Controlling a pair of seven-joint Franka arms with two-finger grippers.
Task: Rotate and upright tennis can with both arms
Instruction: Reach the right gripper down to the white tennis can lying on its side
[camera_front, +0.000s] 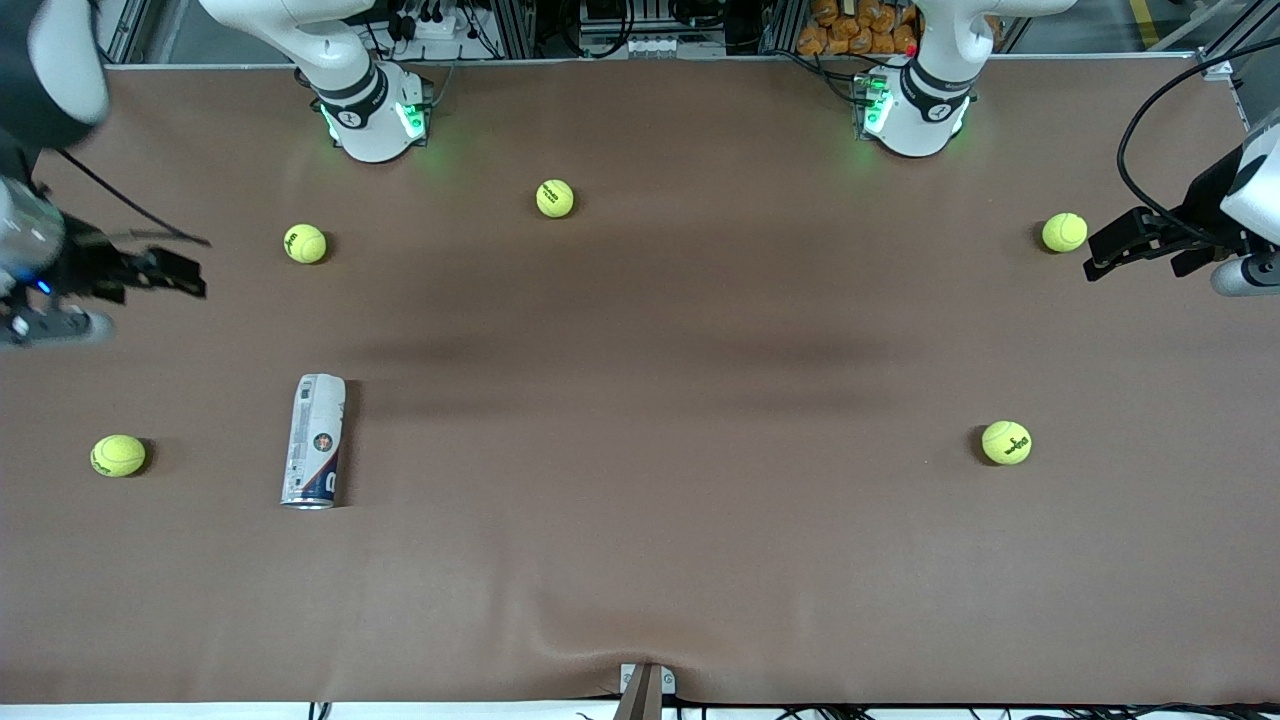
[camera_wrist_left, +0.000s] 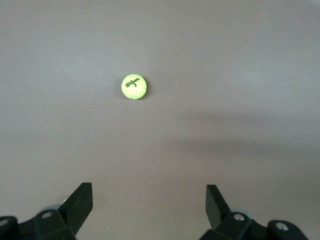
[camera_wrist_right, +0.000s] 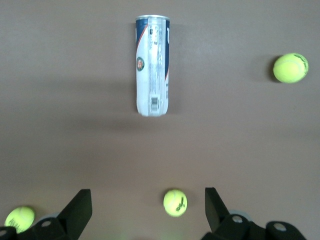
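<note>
The tennis can (camera_front: 313, 440) lies on its side on the brown table toward the right arm's end, with its metallic rim end nearer the front camera. It also shows in the right wrist view (camera_wrist_right: 152, 65), well ahead of the fingers. My right gripper (camera_front: 190, 272) hangs open and empty above the table edge at the right arm's end; its wrist view shows it (camera_wrist_right: 147, 210) with the jaws wide apart. My left gripper (camera_front: 1100, 258) hangs open and empty at the left arm's end, and it shows in its wrist view (camera_wrist_left: 149, 207) over the table with a tennis ball ahead.
Several yellow-green tennis balls lie scattered: one (camera_front: 305, 243) near the right gripper, one (camera_front: 118, 455) beside the can, one (camera_front: 555, 198) near the bases, one (camera_front: 1064, 232) beside the left gripper, one (camera_front: 1006, 442) nearer the camera. A ball (camera_wrist_left: 134, 86) shows in the left wrist view.
</note>
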